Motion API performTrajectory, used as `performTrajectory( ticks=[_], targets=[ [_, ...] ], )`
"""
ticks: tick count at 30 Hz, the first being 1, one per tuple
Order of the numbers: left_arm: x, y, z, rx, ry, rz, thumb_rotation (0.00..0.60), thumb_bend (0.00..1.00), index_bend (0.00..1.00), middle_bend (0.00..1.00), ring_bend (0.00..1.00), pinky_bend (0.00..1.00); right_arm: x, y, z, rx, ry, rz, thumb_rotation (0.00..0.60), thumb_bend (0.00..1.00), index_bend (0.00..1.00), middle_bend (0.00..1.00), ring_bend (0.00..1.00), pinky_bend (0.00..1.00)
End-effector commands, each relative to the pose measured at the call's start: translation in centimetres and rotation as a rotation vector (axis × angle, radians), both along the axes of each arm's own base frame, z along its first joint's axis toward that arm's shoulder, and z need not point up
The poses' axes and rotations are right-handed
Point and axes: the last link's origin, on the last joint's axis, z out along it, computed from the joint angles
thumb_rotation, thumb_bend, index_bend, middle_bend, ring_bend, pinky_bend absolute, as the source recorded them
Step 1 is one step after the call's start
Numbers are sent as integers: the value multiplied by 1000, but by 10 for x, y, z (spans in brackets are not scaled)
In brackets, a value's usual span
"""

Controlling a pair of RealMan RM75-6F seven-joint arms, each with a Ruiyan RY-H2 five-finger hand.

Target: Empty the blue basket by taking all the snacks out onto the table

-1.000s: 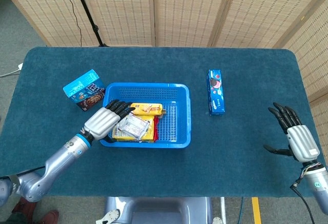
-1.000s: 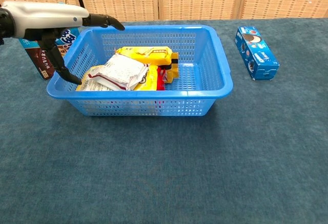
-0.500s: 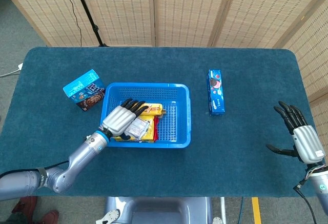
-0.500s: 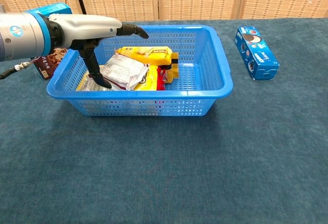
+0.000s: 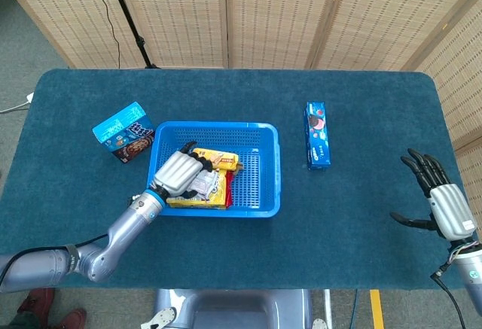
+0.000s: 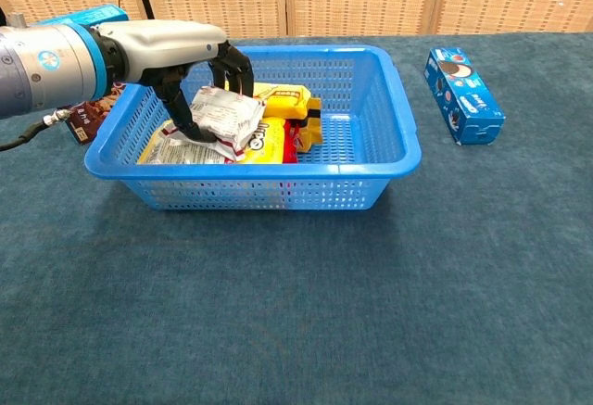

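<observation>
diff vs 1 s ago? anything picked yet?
The left robot hand moved from the basket's left rim in over the snacks, curled its fingers and now grips the white snack packet, whose far end is tipped up off the pile. Unchanged: blue basket, yellow packets, the blue cookie box and snack box on the table, and the right robot hand, open at the right edge.

Snacks (image 6: 269,118) lie in basket (image 6: 389,159), between two boxes.
</observation>
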Motion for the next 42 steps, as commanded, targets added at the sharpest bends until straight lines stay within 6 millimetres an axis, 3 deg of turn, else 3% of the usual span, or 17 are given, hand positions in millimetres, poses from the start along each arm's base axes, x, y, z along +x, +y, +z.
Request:
performTrajectory(
  ticks=[1,6,10,14,18,23,28,30,32,34,35,38,42],
  targets=[
    [2,-1,10,18,-37,-2,600,298,484,448,341,91,1,1,0,-2,-2,4,600,0,0,0,0,0],
    [6,-4,37,55,-115,-19,600,299,486,450,342,92,1,1,0,3,-4,7,600,0,0,0,0,0],
    [-4,-15,78,117,-153,-53,600,300,486,450,342,92,3,3,-1,5,-7,13,600,0,0,0,0,0],
    [-28,-31,100,144,-133,-72,600,299,486,450,337,93,5,5,-1,6,-9,18,600,0,0,0,0,0],
    [-80,-61,117,167,-113,-50,600,299,486,450,333,191,8,7,-1,11,-11,31,600,0,0,0,0,0],
    [-137,-89,118,154,-89,4,600,299,477,450,329,216,11,11,-2,21,-13,46,600,0,0,0,0,0],
    [-170,-101,109,138,-55,57,600,294,467,438,306,216,13,13,-2,26,-16,56,600,0,0,0,0,0],
    [-183,-102,101,117,-35,101,600,282,433,377,257,213,13,14,-2,30,-19,57,600,0,0,0,0,0],
    [-199,-103,88,50,17,187,600,231,258,152,89,132,14,14,-2,34,-22,59,600,0,0,0,0,0],
    [-204,-102,85,15,38,239,600,151,66,12,1,31,14,15,-2,34,-23,60,600,0,0,0,0,0],
    [-204,-101,83,-3,42,262,600,118,18,0,0,8,14,15,-2,34,-24,60,600,0,0,0,0,0],
    [-197,-96,85,-17,28,274,600,37,0,0,0,0,13,15,0,26,-21,57,600,0,0,0,0,0],
    [-168,-90,98,15,-55,197,600,23,0,0,0,0,12,15,2,19,-25,51,600,0,0,0,0,0]
  ],
)
